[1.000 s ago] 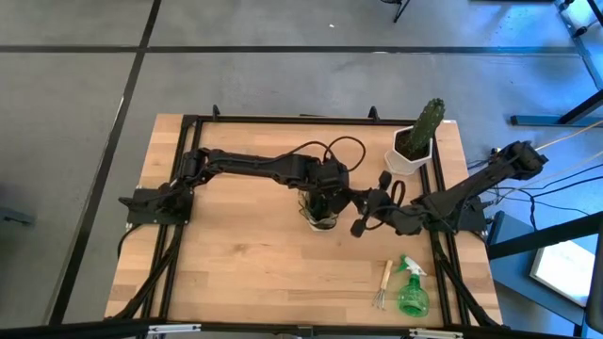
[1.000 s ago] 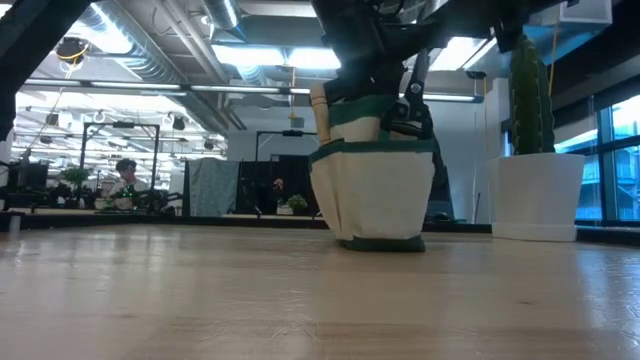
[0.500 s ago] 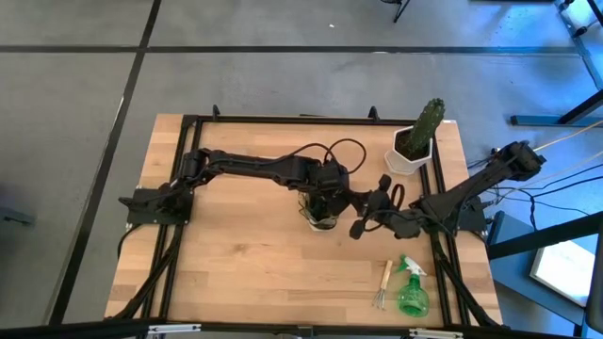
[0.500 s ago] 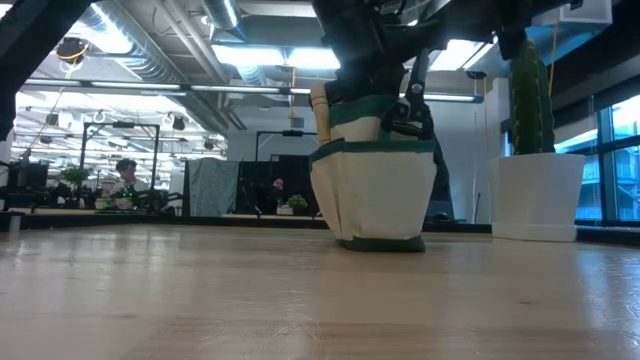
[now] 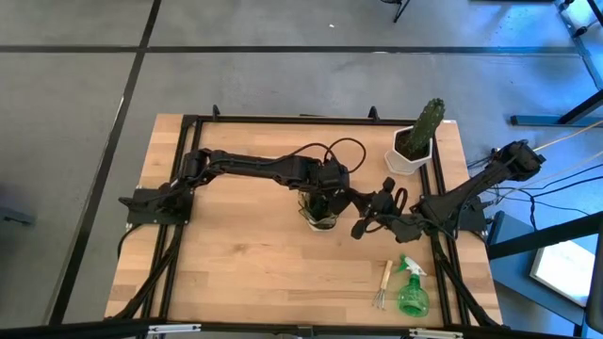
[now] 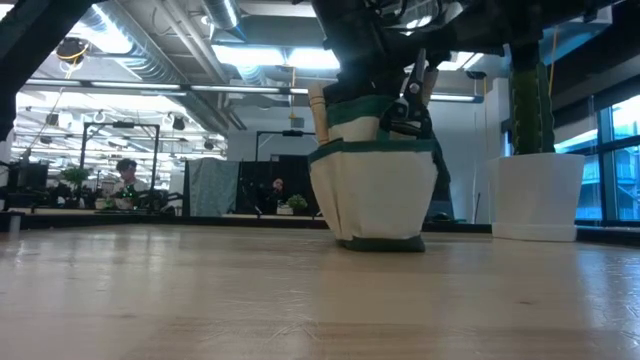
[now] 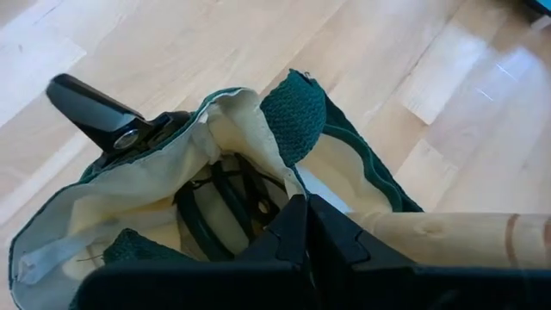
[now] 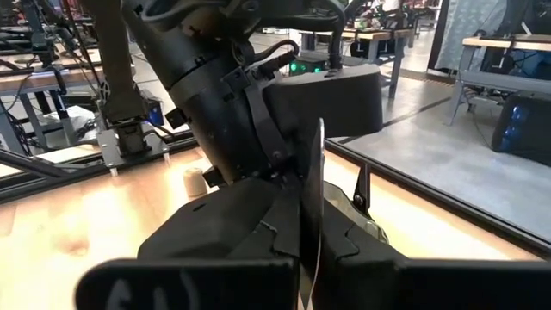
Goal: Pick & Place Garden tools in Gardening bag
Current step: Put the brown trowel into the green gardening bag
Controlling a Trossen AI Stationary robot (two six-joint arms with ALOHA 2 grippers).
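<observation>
Over the last second very little has shifted: the right gripper [image 5: 361, 224], just right of centre in the overhead frame, has edged slightly down and away from the bag [image 5: 319, 213], while the left gripper [image 5: 325, 200] has stayed put over the bag's mouth. To my eye one tool is going in now and the job is only partly done, since the hand fork [image 5: 382, 283] and the green spray bottle [image 5: 410, 290] lie untouched together at the lower right of the surface [image 5: 236, 264].

The left arm reaches across from the left edge and bends down over the bag. Its jaws are closed tight, with a wooden handle [image 7: 448, 237] lying against them at the bag's rim. Inside the bag [image 7: 215, 198], dark looped handles show, probably the shears. The right arm stretches in from the right edge, its jaws pressed together; a thin metal edge [image 8: 318, 215] runs between them, but I cannot tell what it belongs to. The cactus pot [image 5: 411, 155] stands at the upper right.
</observation>
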